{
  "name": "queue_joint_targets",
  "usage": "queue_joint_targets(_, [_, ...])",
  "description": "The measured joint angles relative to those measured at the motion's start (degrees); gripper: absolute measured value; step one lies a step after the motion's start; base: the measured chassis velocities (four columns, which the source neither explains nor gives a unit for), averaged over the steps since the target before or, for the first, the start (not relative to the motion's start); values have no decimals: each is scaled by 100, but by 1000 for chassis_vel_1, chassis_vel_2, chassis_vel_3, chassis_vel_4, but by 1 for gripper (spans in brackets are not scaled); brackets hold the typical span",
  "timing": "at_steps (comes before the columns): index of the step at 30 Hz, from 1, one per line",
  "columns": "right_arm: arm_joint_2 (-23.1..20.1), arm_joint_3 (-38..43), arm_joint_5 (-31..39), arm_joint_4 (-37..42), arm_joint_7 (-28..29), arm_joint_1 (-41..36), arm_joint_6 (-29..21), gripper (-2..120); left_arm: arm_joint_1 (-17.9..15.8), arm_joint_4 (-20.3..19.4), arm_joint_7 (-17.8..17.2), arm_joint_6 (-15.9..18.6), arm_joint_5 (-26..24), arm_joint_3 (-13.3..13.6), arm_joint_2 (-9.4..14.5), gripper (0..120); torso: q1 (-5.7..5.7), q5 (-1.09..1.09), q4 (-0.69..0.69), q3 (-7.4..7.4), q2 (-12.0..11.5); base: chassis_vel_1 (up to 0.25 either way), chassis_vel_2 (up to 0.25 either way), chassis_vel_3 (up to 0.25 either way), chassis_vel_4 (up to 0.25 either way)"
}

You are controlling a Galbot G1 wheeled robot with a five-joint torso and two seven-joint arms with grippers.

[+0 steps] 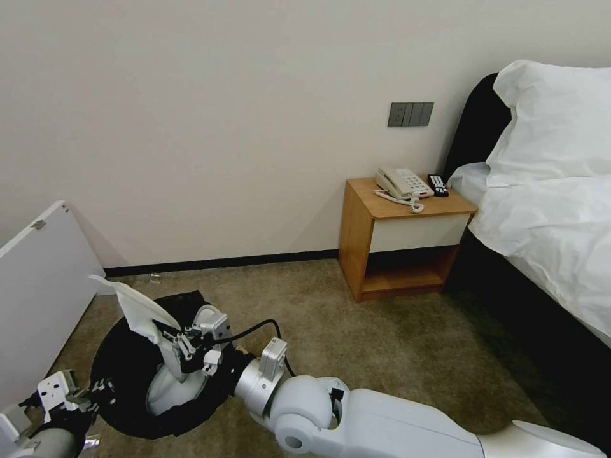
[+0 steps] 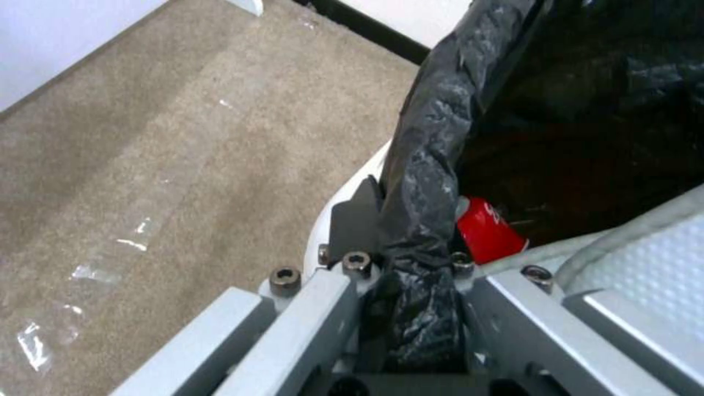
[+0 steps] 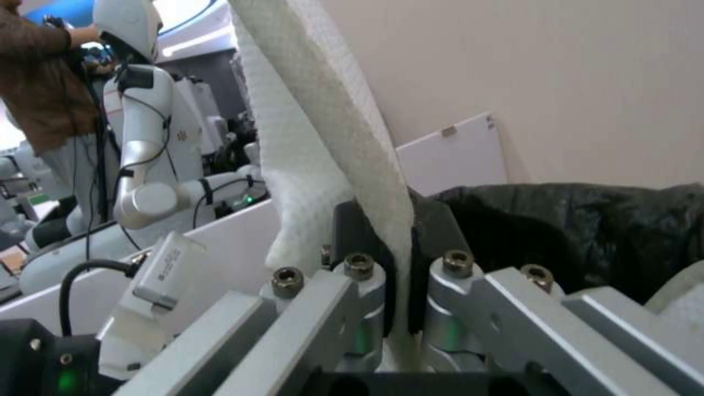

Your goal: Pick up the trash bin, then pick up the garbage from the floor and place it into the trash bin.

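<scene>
The trash bin, white with a black bag liner, is at the lower left over the beige carpet floor. My left gripper is shut on its bagged rim. My right gripper hangs over the bin's mouth, shut on a white slipper that sticks up and to the left. In the right wrist view the slipper rises from between the fingers, with the black liner behind. Inside the bin lie a crushed red can and another white slipper.
A wooden nightstand with a telephone stands against the wall at the right, beside the bed. A white panel leans at the left. Small clear plastic scraps lie on the carpet beside the bin.
</scene>
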Motion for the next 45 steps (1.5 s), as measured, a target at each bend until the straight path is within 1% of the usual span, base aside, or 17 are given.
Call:
queue_joint_targets(21, [108,-105,-156,-415,-97,-107,46,2,38,-34,0,0,2,16,-22,2,0,0,0,0,0,0,0,0,0])
queue_joint_targets(23, [54,-100,-168,-365,-118,-120,24,12,39,-25,0,1,3,15,-20,2,0,0,0,0,0,0,0,0,0])
queue_joint_targets(24, [54,-100,-168,-365,-118,-120,24,12,39,-25,0,1,3,15,-20,2,0,0,0,0,0,0,0,0,0])
queue_joint_targets(26, [9,-86,-176,-325,-122,-127,10,20,38,-17,0,0,4,13,-19,2,0,0,0,0,0,0,0,0,0])
queue_joint_targets(27, [-13,-73,-178,-301,-123,-128,5,29,37,-8,1,0,4,12,-19,2,0,0,0,0,0,0,0,0,0])
queue_joint_targets(30, [-34,-55,-178,-269,-123,-127,-2,32,36,1,1,1,6,12,-19,2,0,0,0,0,0,0,0,0,0])
queue_joint_targets(32, [-76,-23,-178,-190,-123,-120,-23,45,33,18,2,0,18,16,-30,2,0,0,0,0,0,0,0,0,0])
queue_joint_targets(33, [-76,-23,-178,-190,-123,-120,-23,45,33,18,2,0,18,16,-30,2,0,0,0,0,0,0,0,0,0])
queue_joint_targets(34, [-95,-2,-179,-148,-123,-115,-31,54,33,22,2,0,21,17,-32,2,0,0,0,0,0,0,0,0,0])
queue_joint_targets(35, [-95,-2,-179,-148,-123,-115,-31,54,33,22,2,0,21,17,-32,2,0,0,0,0,0,0,0,0,0])
queue_joint_targets(37, [-119,34,-179,-91,-122,-112,-38,66,32,49,3,0,24,12,-29,2,0,0,0,0,0,0,0,0,0])
queue_joint_targets(39, [-124,49,-180,-71,-121,-110,-41,68,32,58,3,0,26,12,-28,2,0,0,0,0,0,0,0,0,0])
queue_joint_targets(40, [-129,73,-180,-35,-115,-108,-45,76,31,66,3,0,29,14,-28,2,0,0,0,0,0,0,0,0,0])
queue_joint_targets(41, [-129,73,-180,-35,-115,-108,-45,76,31,66,3,0,29,14,-28,2,0,0,0,0,0,0,0,0,0])
queue_joint_targets(43, [-141,117,-180,39,-103,-102,-55,85,27,72,3,0,36,26,-31,2,0,0,0,0,0,0,0,0,0])
queue_joint_targets(44, [-141,117,-180,39,-103,-102,-55,85,27,72,3,0,36,26,-31,2,0,0,0,0,0,0,0,0,0])
queue_joint_targets(45, [-150,150,-180,87,-94,-98,-60,92,24,80,4,0,39,28,-31,2,0,0,0,0,0,0,0,0,0])
